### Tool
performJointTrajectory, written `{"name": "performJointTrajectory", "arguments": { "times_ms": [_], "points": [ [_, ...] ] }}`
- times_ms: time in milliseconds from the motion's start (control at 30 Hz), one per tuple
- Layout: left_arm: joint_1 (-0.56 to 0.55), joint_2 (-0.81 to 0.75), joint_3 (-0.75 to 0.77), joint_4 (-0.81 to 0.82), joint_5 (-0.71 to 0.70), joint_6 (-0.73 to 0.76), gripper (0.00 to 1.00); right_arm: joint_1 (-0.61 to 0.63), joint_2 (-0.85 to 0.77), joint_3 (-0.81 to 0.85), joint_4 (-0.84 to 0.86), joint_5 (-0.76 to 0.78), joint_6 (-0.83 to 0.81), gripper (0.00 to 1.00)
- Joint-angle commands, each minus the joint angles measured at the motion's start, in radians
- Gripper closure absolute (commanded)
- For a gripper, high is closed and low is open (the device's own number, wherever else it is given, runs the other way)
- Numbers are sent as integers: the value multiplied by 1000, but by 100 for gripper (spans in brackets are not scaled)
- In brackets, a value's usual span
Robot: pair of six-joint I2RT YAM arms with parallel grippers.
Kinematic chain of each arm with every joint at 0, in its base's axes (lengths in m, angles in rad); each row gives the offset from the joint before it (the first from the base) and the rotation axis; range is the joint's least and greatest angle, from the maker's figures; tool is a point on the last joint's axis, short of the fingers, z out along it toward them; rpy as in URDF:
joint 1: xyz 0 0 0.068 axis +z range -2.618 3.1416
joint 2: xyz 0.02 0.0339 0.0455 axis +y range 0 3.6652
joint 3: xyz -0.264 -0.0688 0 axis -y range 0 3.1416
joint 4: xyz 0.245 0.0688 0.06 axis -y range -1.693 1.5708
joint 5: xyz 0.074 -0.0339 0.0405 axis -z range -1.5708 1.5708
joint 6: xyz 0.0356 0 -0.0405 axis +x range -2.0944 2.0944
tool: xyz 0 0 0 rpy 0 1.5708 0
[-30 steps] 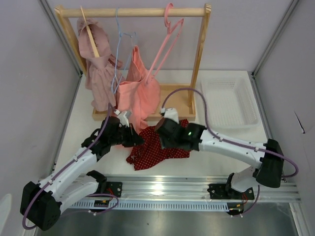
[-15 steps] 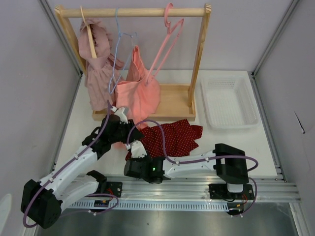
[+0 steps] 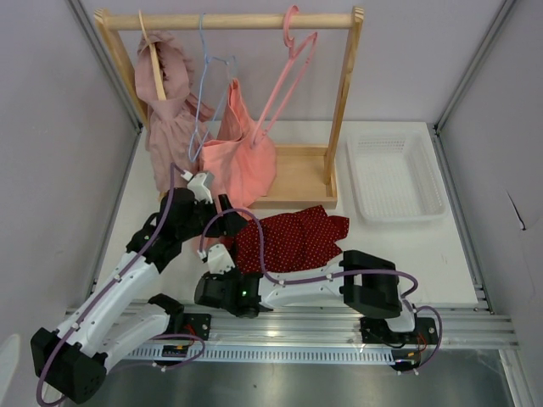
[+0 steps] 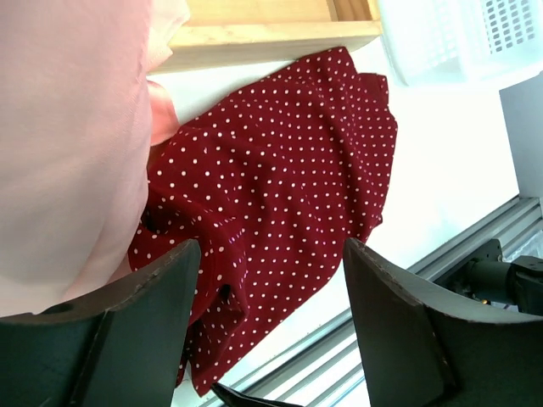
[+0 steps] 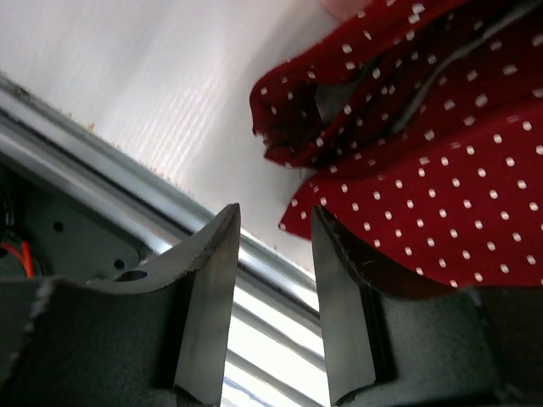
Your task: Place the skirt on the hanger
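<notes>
From above, the left edge of the skirt point(image 3: 293, 242) disappears under the two wrists. The lower bar of the hanger point(image 3: 287, 80) is lost behind the salmon top point(image 3: 242, 161). The fingertips of the left end effector point(image 4: 271, 250) and the right end effector point(image 5: 273, 216) cannot be made out from overhead. The left wrist view hides the skirt's near corner behind a finger. The right wrist view crops the skirt at its top and right edges, with the inner folds in shadow.

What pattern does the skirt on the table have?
The skirt: white polka dots on dark red; left wrist view.
</notes>
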Motion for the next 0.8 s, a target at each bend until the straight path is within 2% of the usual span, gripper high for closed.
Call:
{"name": "performJointTrajectory", "arguments": {
  "times_ms": [0, 333, 433, 467, 533, 767],
  "points": [
    [19, -16, 54, -36, 34, 37, 26, 6, 54, 54, -37, 56, 14, 57],
    [22, -25, 39, -32, 52, 37, 27, 2, 120, 45, -121, 92, 71, 64],
    [22, -25, 34, -27, 61, 34, 27, 2, 121, 51, -155, 107, 84, 79],
    [22, -25, 34, -25, 64, 34, 27, 4, 111, 51, -167, 117, 86, 92],
    [22, -27, 31, -25, 73, 32, 27, 4, 81, 42, -192, 141, 87, 99],
    [22, -60, -32, 7, 129, 25, 27, 2, -140, 13, -288, 173, 107, 100]
  ]
}}
